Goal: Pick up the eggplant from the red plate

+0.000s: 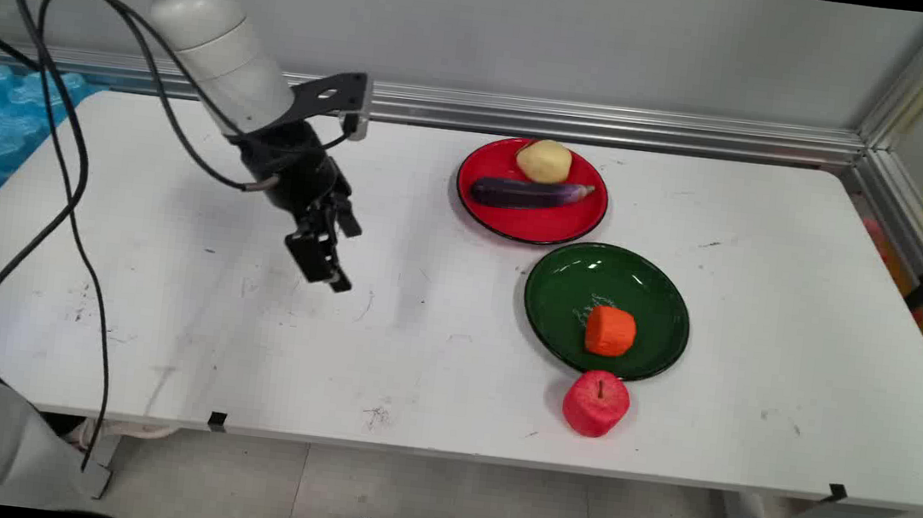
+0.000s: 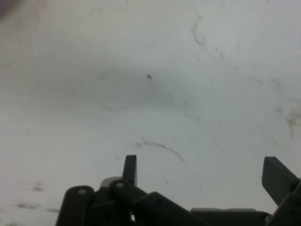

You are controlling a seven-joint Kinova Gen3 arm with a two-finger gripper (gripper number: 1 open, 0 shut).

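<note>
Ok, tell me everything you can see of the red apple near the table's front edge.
The red apple is round, with a matt, slightly textured skin and a short dark stem in a dimple on top. It stands upright on the white table, just in front of the green round plate, close to or touching its near rim. It looks whole. The black two-finger gripper is far off to its left, open, holding nothing.

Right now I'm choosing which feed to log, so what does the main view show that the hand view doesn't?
Only the main view shows the red plate holding a potato and eggplant, the green plate holding an orange carrot piece, and the red apple beside it. Only the hand view shows the fingers spread wide apart, nothing between. Both show the gripper above the scuffed white table.
</note>
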